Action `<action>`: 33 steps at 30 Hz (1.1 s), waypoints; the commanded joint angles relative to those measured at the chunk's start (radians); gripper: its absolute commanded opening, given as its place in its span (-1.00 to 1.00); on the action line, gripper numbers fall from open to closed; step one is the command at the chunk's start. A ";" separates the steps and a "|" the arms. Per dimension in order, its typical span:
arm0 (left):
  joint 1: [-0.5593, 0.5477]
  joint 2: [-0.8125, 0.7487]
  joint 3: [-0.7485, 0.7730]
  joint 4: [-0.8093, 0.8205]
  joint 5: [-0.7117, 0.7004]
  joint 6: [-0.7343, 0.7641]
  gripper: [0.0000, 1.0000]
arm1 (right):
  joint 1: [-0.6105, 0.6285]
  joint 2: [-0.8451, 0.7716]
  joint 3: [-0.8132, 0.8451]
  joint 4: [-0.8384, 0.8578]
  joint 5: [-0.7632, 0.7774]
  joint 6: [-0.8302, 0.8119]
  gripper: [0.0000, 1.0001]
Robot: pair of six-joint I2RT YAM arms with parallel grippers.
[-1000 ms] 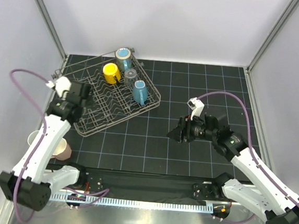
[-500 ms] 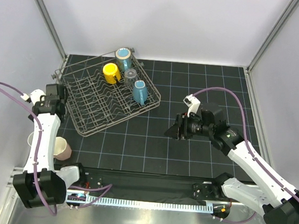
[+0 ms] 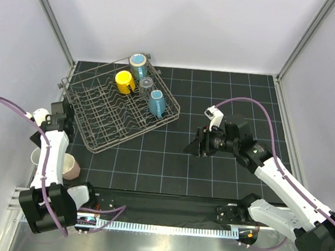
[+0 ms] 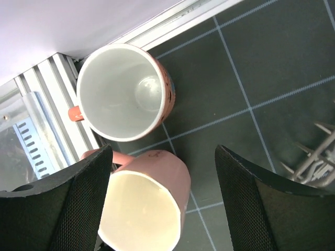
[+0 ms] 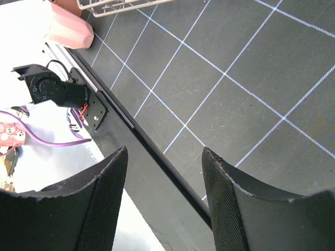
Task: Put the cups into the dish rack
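The dish rack (image 3: 119, 109) stands at the far left of the black gridded mat (image 3: 210, 176). At its far end it holds the light blue cup (image 3: 139, 63), the yellow cup (image 3: 124, 82), the blue cup (image 3: 156, 103) and the clear tumbler (image 3: 146, 85). The left claw (image 4: 165, 206) hangs over the near left corner with its fingers spread wide. One pink cup (image 4: 146, 209) stands upright between them, its mouth up; there is free space on its right side, and whether the left finger touches it I cannot tell. Just beside it, closer to the left wall, stands the orange-red mug (image 4: 123, 91), white inside. The right claw (image 3: 192, 148) is released too, well apart from all cups, over bare mat at the right of the rack. From above, the left arm hides part of the mug (image 3: 35, 156) and only the cup (image 3: 67, 165) is plain. The right wrist view catches that cup (image 5: 70, 26) far away in its corner.
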 commanded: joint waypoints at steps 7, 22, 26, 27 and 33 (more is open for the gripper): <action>0.064 0.067 -0.014 0.097 -0.020 -0.006 0.52 | -0.001 -0.026 0.028 -0.009 -0.003 -0.019 0.21; 0.109 0.139 -0.032 0.134 -0.009 -0.033 0.40 | -0.002 -0.021 0.028 -0.016 0.012 -0.024 0.21; 0.109 0.170 -0.022 0.117 -0.012 -0.079 0.34 | -0.002 -0.024 0.028 -0.017 0.006 -0.024 0.21; 0.107 0.173 -0.023 0.122 -0.011 -0.084 0.31 | -0.002 -0.024 0.030 -0.017 0.004 -0.025 0.21; 0.110 0.199 -0.022 0.117 -0.043 -0.101 0.20 | -0.001 -0.040 0.028 -0.014 0.010 -0.025 0.21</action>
